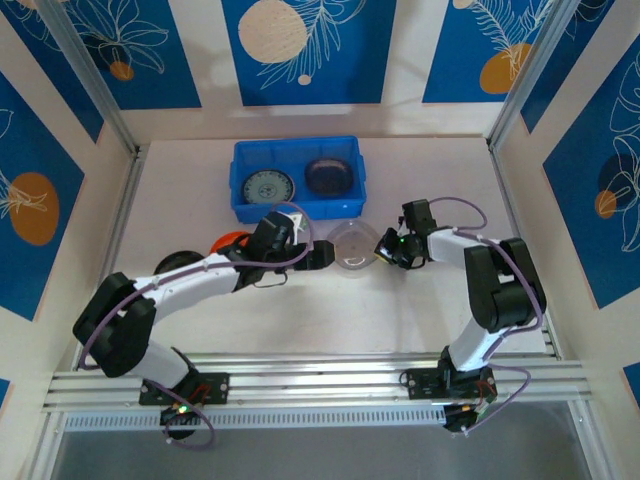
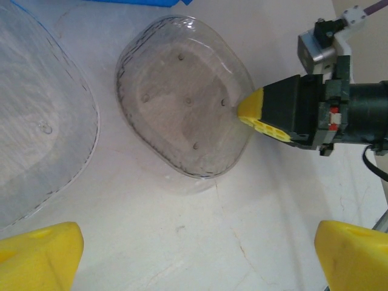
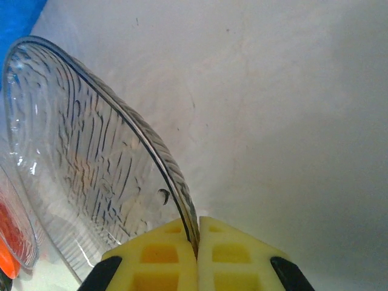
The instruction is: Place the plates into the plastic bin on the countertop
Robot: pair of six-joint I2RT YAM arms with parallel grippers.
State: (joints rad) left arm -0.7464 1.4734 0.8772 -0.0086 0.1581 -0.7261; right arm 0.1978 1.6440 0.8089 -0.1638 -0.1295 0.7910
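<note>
On the countertop (image 1: 180, 200): clear plate (image 1: 352, 245) lies just in front of the blue bin (image 1: 296, 211).
Right gripper (image 3: 197, 239): pinched on the plate's rim.
Left gripper (image 2: 197, 257): spread wide, empty, close by.
Handling: likely light, stiff, slick and breakable; the thin rim is the best hold.
Around: second clear plate (image 2: 42, 121) and orange plate (image 1: 232, 243) crowd the left; the path to the bin looks open.

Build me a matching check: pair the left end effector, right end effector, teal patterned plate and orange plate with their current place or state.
Things:
1. left end effector
2. right end effector
3. teal patterned plate
4. orange plate

Place or state:
A. inside the blue bin, left side
B. shut on the rim of the clear plate
C. on the countertop, partly hidden by the left arm
D. open, holding nothing

Pairs: 1-D, 2-B, 3-A, 4-C
</note>
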